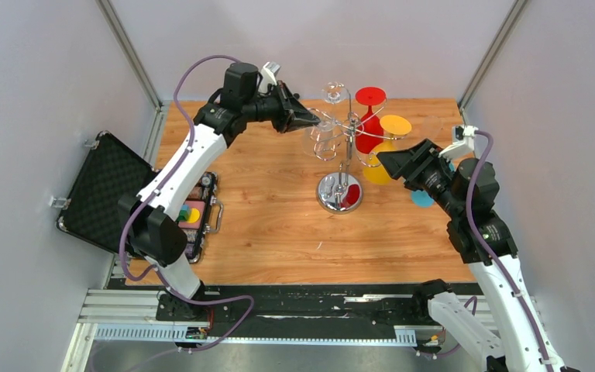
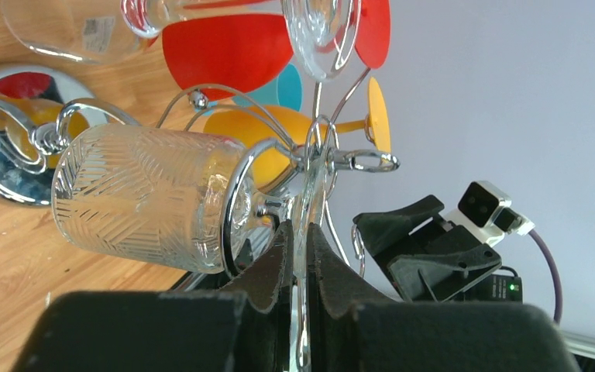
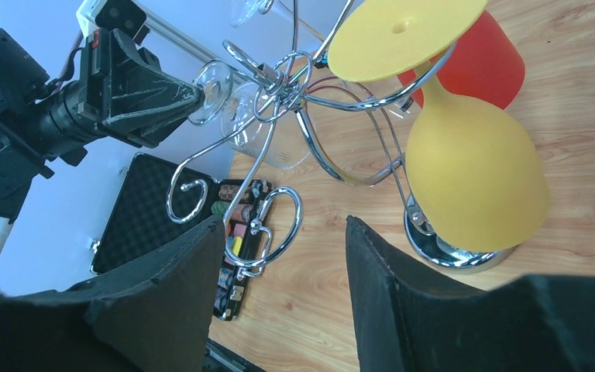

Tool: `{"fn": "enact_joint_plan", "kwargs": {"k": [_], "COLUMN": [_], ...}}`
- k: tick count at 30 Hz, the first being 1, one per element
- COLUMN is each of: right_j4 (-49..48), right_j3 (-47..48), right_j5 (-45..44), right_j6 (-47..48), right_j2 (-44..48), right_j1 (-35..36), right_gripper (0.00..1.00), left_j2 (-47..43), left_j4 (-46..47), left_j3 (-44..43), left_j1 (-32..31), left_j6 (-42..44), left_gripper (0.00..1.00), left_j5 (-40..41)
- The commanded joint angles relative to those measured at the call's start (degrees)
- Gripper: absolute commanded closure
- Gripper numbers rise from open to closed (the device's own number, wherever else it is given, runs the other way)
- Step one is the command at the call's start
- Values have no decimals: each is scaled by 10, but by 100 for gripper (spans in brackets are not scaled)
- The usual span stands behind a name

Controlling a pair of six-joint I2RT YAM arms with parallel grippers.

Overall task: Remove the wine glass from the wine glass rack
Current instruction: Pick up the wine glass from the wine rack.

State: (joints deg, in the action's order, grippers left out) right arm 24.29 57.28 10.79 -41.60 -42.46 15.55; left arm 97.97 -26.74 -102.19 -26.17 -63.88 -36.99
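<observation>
A: While pinched narrow on the thin foot of the wine glass point(image 1: 324, 139), better to move the left gripper point(image 1: 314, 120) slowly. Which way to pull?

B: Outward along the hook arm, to the left, away from the post of the wine glass rack point(image 1: 347, 159). Probably no lifting first, with the stem inside the curled wire and the foot resting above it. Level and straight, so as not to twist the stem against the chrome.

A: And in case of slipping in so small a grip?

B: Then stop and grip again. Hard to tell the depth of the foot between the pads point(image 2: 271, 263).

A: Now the room. At the far left, an open black case point(image 1: 104, 190) at the table edge. Then bare wood of the table point(image 1: 279, 232) in front of the rack, good for setting down.

B: Agreed. Careful of the second clear glass point(image 1: 335, 93) behind, then the red glass point(image 1: 369, 116) and the yellow glass point(image 1: 378, 169), all hanging close on the same rack. At the right, the right gripper point(image 1: 383, 159): half open, holding nothing, just beside the yellow glass. Could steady the mirrored base in case of tipping, but better apart for now. Walls near on both sides, so no wide swing.
</observation>
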Motion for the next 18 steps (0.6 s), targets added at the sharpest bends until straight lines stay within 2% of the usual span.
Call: {"fn": "enact_joint_plan", "kwargs": {"k": [1,10,18], "right_j4": [-6,18,77], "right_j3": [30,52,107], "right_j5": [10,17,40], "right_j6": [17,51,102], "right_j2": [-3,11,3], "right_j1": [-3,-3,-3], "right_gripper": [42,36,31], "left_j2": [-64,-108,-160], "left_j4": [39,34,2], "left_j3": [15,36,42], "left_j1": [-2,-2,-1], "left_j6": [15,32,75], "left_gripper": [100,100,100], "left_j5": [-7,-12,-9]}}
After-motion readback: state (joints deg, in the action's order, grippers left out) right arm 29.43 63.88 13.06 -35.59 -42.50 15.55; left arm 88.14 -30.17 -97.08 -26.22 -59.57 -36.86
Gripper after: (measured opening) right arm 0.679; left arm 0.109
